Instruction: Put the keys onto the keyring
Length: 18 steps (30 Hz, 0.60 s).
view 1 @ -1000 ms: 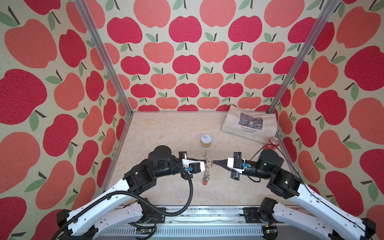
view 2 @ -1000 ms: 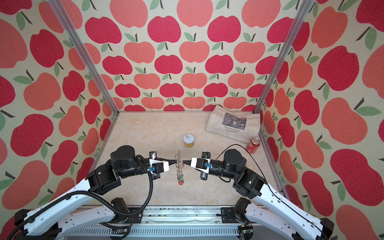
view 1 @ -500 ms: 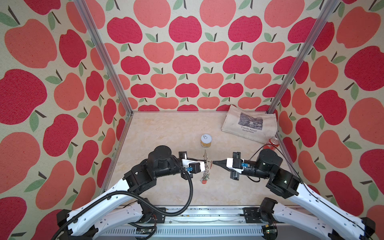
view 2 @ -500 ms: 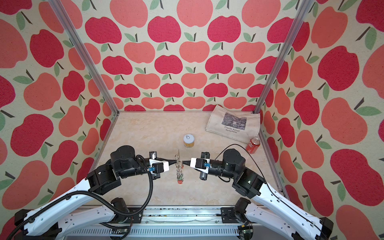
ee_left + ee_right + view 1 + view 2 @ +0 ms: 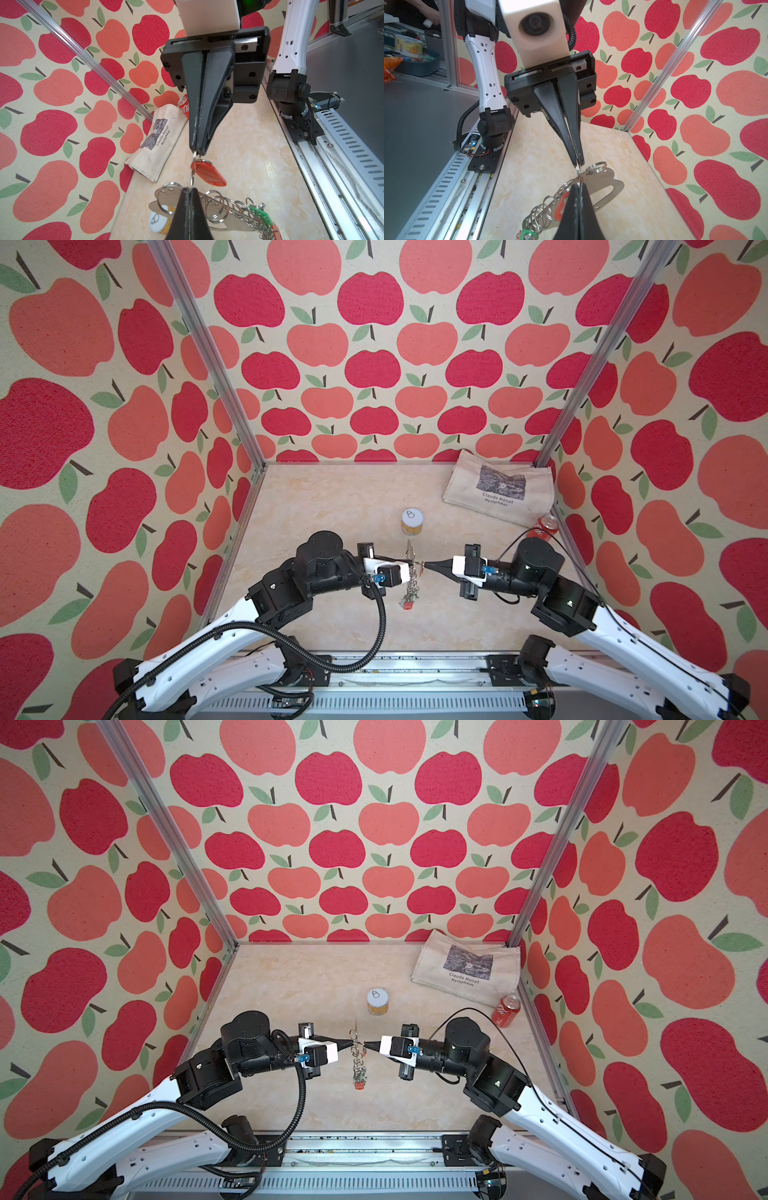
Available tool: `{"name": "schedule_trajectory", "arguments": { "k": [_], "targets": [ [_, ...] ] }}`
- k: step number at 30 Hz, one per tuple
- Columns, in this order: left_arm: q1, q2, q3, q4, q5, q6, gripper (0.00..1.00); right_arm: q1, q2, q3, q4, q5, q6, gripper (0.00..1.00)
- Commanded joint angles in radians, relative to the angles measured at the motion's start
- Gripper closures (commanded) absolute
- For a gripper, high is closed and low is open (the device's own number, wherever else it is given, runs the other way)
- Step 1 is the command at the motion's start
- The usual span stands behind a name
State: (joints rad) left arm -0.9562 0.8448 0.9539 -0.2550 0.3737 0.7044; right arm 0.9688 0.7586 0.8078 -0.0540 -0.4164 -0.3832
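Observation:
The keyring [image 5: 228, 225], a flat grey plate with a row of metal rings, hangs edge-on above the table in both top views [image 5: 411, 578]. My left gripper [image 5: 188, 192] is shut on one ring at the plate's edge. My right gripper [image 5: 579, 186] faces it tip to tip and is shut on the same ring. A key's red tag [image 5: 207, 174] dangles from that ring, near the right fingertips [image 5: 197, 150]. Other keys hang at the plate's low end: a green tag [image 5: 260, 214] and another red tag [image 5: 407, 605].
A small yellow can [image 5: 411, 521] with a white lid stands just behind the grippers. A canvas tote bag [image 5: 498, 489] lies at the back right, with a red cola can [image 5: 546, 526] beside it at the right wall. The rail [image 5: 374, 672] runs along the front edge.
The right gripper has edged very slightly toward the left one. Both grips on the ring hold as before.

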Motion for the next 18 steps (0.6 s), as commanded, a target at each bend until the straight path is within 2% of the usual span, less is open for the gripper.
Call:
{"name": "schedule_trajectory", "arguments": {
  "k": [1,18],
  "targets": [
    [-0.007,-0.006,0.035,0.008,0.017,-0.012,1.00,0.008,-0.010,0.020,0.025,-0.001,0.019,1.00],
    [-0.012,-0.008,0.037,0.005,0.016,-0.010,1.00,0.008,0.017,0.024,0.039,-0.017,0.027,1.00]
  ]
}}
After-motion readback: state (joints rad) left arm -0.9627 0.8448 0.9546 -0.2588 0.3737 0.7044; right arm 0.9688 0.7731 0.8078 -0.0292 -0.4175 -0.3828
